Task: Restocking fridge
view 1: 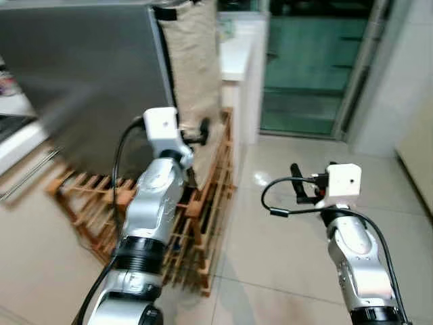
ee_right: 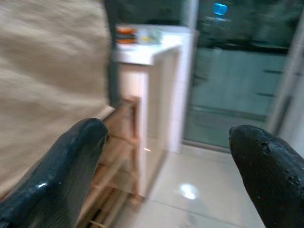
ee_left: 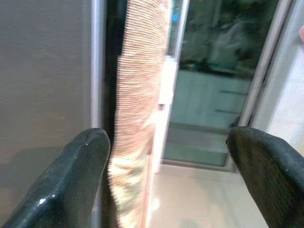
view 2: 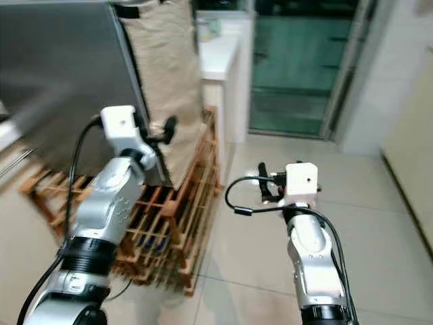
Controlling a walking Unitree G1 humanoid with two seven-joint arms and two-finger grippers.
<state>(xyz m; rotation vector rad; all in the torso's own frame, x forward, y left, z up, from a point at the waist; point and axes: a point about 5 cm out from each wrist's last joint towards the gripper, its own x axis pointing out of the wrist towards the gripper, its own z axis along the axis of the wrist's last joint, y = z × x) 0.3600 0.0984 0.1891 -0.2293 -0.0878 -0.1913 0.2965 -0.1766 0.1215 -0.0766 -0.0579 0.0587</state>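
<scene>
Glossy pale floor tiles (view 1: 291, 223) fill the lower right of the head views, with a dark glass sliding door (view 1: 311, 61) across the upper right. From there the account starts at the arms.

Left gripper (ee_left: 166, 180) is raised at centre frame, its two black fingers (ee_left: 71, 185) spread wide with nothing between them. It points at the right-hand edge of the fridge (view 1: 81, 74), the big grey metal slab taking the upper left of the frame. In the left wrist view one finger sits in front of the grey panel and its pale edge strip. Just beyond hangs a beige woven cloth (view 1: 193, 61), draped down beside the fridge's edge.

Right gripper (ee_right: 166, 180) is held lower, at centre right over the bare tiles, fingers likewise wide apart and empty.

Below the left arm stands a wooden slatted rack (view 1: 203, 210) on the floor, running from the left middle towards the bottom centre. What lies in its compartments is too blurred to tell. Behind the cloth, at top centre, a white table (ee_right: 152, 47) carries some small orange and pale items (ee_right: 126, 33), too blurred to name.
</scene>
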